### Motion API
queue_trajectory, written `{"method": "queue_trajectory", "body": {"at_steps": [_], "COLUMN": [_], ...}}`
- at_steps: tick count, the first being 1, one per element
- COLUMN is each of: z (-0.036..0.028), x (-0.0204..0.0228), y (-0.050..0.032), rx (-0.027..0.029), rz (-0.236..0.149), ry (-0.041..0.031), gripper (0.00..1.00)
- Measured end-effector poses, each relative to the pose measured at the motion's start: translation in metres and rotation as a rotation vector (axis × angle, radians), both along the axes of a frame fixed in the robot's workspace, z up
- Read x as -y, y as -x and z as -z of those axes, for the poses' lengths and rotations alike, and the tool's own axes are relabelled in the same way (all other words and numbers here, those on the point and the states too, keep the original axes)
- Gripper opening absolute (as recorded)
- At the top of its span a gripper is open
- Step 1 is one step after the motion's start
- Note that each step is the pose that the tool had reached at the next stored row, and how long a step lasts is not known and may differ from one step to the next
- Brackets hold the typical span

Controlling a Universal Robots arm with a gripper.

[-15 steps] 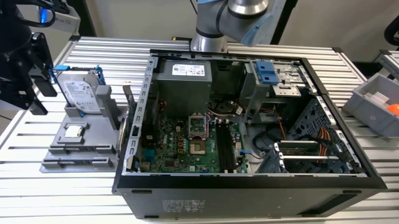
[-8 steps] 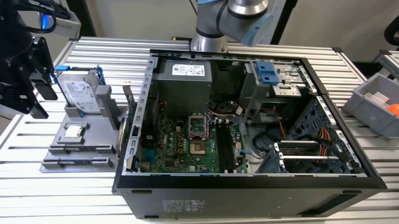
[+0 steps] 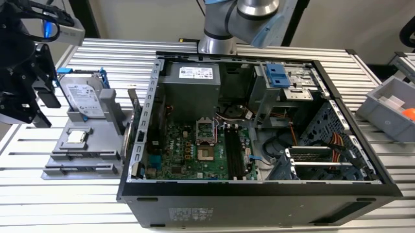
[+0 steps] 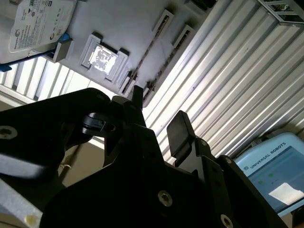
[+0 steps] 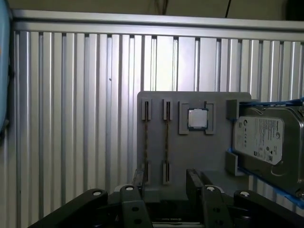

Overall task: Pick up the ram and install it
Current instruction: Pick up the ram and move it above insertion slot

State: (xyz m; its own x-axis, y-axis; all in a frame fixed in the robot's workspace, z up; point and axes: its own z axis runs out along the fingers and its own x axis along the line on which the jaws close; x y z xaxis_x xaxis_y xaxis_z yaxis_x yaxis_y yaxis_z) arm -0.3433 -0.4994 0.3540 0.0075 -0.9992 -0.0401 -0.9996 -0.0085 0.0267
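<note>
Two ram sticks stand on edge in the slots of a grey fixture (image 5: 156, 102). They show as thin gold-brown strips, one ram (image 5: 166, 142) beside the other ram (image 5: 146, 142), and again as one thin strip (image 4: 149, 50) and a second strip (image 4: 167, 59). In the exterior view the fixture (image 3: 97, 167) lies left of the open computer case. My gripper (image 5: 166, 181) hangs open above the fixture's near end with nothing between its fingers (image 4: 178, 129). It shows in the exterior view as a black gripper (image 3: 44, 112) at the far left. The motherboard's black memory slots (image 3: 233, 150) lie inside the case.
The fixture also holds a silver hard drive (image 5: 266, 142) in a blue-handled bracket and a small square chip (image 5: 197, 118). The open black case (image 3: 259, 199) takes the middle of the ribbed metal table (image 3: 77, 204). A grey bin (image 3: 392, 104) sits at the exterior view's right.
</note>
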Motion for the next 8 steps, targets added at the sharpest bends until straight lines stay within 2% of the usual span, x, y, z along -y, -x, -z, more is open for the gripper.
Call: {"method": "queue_trajectory", "body": {"at_steps": [8], "z": [0.0071], "x": [0.0007], "y": [0.0], "rx": [0.0], "rz": [0.0], "ry": [0.0], "gripper": [1.0]}}
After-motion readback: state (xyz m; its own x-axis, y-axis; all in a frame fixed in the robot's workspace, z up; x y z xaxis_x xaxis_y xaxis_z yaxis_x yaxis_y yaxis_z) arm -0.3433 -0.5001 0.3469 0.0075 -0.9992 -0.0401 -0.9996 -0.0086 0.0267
